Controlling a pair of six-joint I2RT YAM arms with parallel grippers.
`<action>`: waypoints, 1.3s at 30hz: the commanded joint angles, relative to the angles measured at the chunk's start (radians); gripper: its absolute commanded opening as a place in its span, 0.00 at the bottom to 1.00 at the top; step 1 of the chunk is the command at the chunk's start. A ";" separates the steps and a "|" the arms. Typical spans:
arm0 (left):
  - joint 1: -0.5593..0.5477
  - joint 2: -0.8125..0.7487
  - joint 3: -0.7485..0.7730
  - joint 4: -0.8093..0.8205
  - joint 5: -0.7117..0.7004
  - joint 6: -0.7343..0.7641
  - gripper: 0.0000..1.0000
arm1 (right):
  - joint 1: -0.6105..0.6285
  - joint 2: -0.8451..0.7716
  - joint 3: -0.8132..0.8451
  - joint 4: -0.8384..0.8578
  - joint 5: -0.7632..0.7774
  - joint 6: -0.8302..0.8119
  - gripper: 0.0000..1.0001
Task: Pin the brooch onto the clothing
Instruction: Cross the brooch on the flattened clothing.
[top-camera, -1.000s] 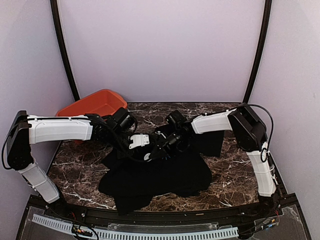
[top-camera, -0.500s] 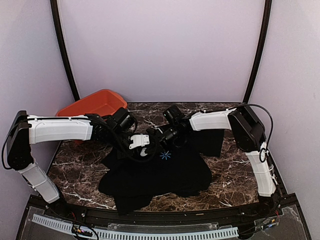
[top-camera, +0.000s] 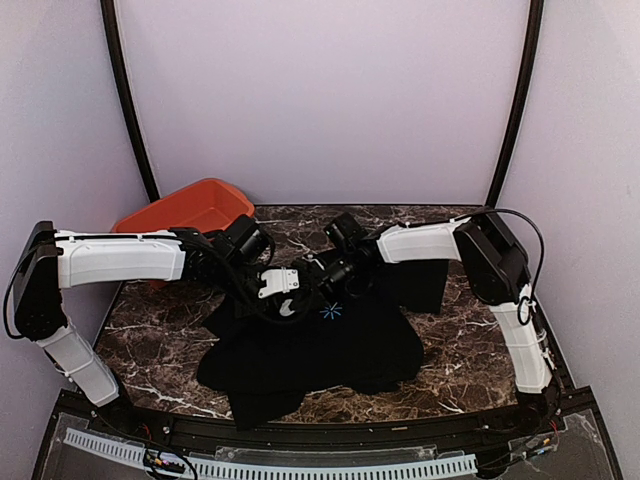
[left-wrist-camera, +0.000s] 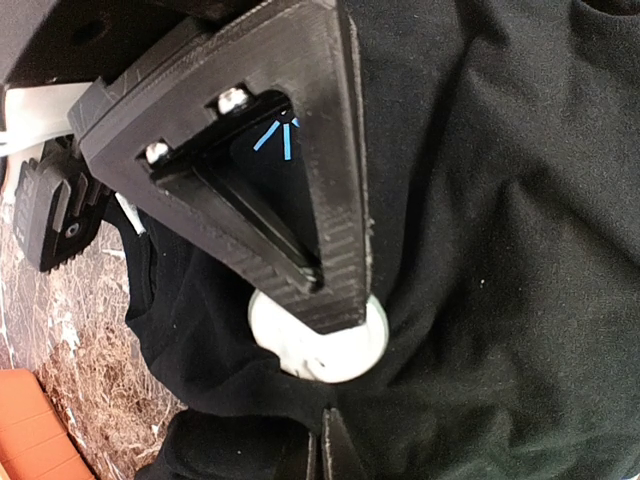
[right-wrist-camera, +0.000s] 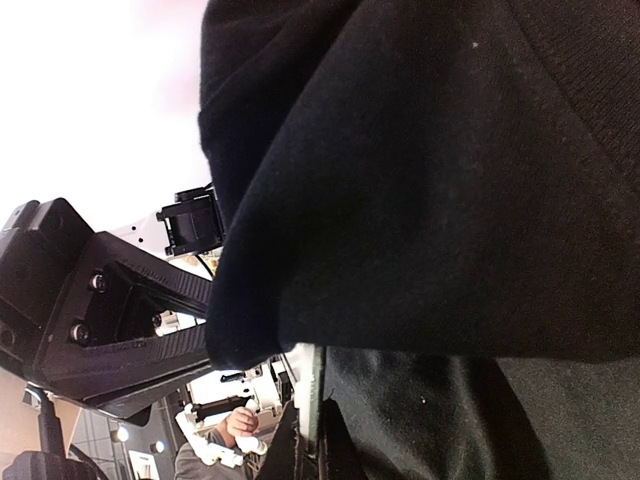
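Note:
The black T-shirt (top-camera: 330, 350) lies crumpled on the marble table, its light-blue starburst print (top-camera: 331, 310) showing. My left gripper (top-camera: 284, 298) is at the shirt's upper left. In the left wrist view its jaws (left-wrist-camera: 328, 375) close on a pale round disc, the brooch (left-wrist-camera: 345, 355), with a fold of shirt (left-wrist-camera: 500, 250) against the lower finger. My right gripper (top-camera: 318, 272) is just right of it. In the right wrist view, shirt fabric (right-wrist-camera: 450, 150) drapes over and hides its upper fingertip. A thin disc edge (right-wrist-camera: 312, 390) stands just above its lower fingertip.
An orange tray (top-camera: 190, 208) sits at the back left of the marble table (top-camera: 460, 350); its corner shows in the left wrist view (left-wrist-camera: 25, 430). Two black curved poles rise at the back. Both grippers are crowded close together over the shirt's collar area.
My right gripper has moved back and left off the chest of the shirt, uncovering the starburst print. My left gripper has stayed in place.

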 joint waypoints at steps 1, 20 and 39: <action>-0.009 -0.044 -0.015 0.009 0.016 -0.004 0.01 | 0.017 0.027 0.038 -0.025 -0.005 -0.019 0.00; -0.015 -0.039 -0.019 0.007 0.023 0.001 0.01 | 0.026 0.043 0.085 -0.125 0.074 -0.091 0.00; -0.017 -0.026 -0.012 -0.003 0.039 0.002 0.01 | 0.043 0.036 0.140 -0.191 0.065 -0.181 0.00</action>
